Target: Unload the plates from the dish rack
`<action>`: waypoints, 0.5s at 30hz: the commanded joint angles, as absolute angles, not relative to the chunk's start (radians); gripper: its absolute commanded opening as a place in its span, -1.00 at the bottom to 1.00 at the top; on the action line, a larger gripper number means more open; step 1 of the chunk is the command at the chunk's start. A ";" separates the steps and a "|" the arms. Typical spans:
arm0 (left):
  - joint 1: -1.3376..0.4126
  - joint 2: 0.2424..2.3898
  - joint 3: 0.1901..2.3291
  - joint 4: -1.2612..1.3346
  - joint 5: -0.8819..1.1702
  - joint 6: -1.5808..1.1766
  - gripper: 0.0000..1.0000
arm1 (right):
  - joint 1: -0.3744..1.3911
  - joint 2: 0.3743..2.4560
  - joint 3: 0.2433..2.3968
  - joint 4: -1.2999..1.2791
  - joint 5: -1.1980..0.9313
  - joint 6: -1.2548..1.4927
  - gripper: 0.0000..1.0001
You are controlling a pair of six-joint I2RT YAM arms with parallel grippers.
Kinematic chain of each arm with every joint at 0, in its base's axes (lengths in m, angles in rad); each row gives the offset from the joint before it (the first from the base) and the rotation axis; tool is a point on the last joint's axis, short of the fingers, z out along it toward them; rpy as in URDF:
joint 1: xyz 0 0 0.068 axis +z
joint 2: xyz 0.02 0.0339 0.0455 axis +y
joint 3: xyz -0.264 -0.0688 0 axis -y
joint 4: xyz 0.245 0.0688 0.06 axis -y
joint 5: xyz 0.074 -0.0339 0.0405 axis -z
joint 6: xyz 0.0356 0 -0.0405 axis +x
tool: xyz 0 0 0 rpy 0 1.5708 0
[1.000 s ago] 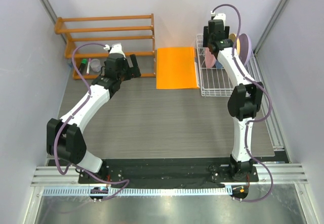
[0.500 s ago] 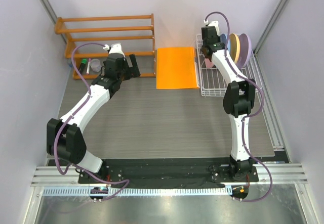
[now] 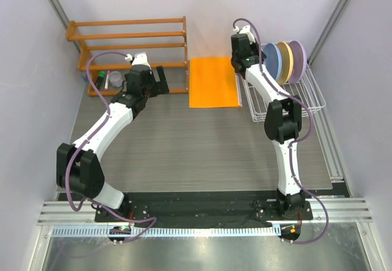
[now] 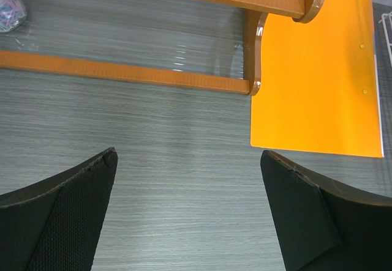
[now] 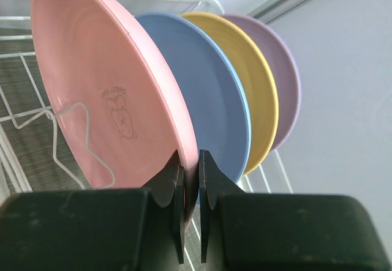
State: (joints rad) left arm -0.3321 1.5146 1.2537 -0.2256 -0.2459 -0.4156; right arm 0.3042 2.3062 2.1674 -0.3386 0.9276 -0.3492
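Observation:
In the right wrist view several plates stand on edge in the white wire dish rack (image 5: 24, 118): pink (image 5: 104, 87) nearest, then light blue (image 5: 211, 100), yellow (image 5: 260, 87) and lavender (image 5: 286, 81). My right gripper (image 5: 191, 161) is shut on the pink plate's lower rim. From above, the right gripper (image 3: 242, 52) sits at the left end of the rack (image 3: 312, 103), beside the blue (image 3: 269, 60), yellow (image 3: 283, 59) and lavender (image 3: 298, 59) plates; the arm hides the pink one. My left gripper (image 4: 187, 155) hangs open over the grey table, holding nothing.
A flat orange mat (image 3: 213, 81) lies between the rack and the orange wooden shelf (image 3: 128, 38). A clear container (image 3: 113, 78) sits under the shelf. The left gripper (image 3: 160, 78) is by the shelf's right end. Walls close in on both sides.
My right gripper has closed on the pink plate's rim and turned. The rack now sits skewed, and the other plates show clear of the arm. The left arm is still.

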 commanded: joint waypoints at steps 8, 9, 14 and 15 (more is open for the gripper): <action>-0.334 1.508 1.255 -0.227 -0.270 -0.406 0.99 | 0.387 2.136 2.043 0.120 1.157 -0.598 -0.93; -0.334 1.508 1.256 -0.229 -0.265 -0.410 0.99 | 0.391 2.116 2.027 0.100 1.152 -0.585 -0.93; -0.334 1.500 1.250 -0.195 -0.183 -0.423 0.99 | 0.410 1.947 1.974 -0.076 1.097 -0.411 -0.94; -0.334 1.502 1.250 -0.190 -0.164 -0.429 0.99 | 0.413 1.913 1.945 -0.131 1.077 -0.328 -0.95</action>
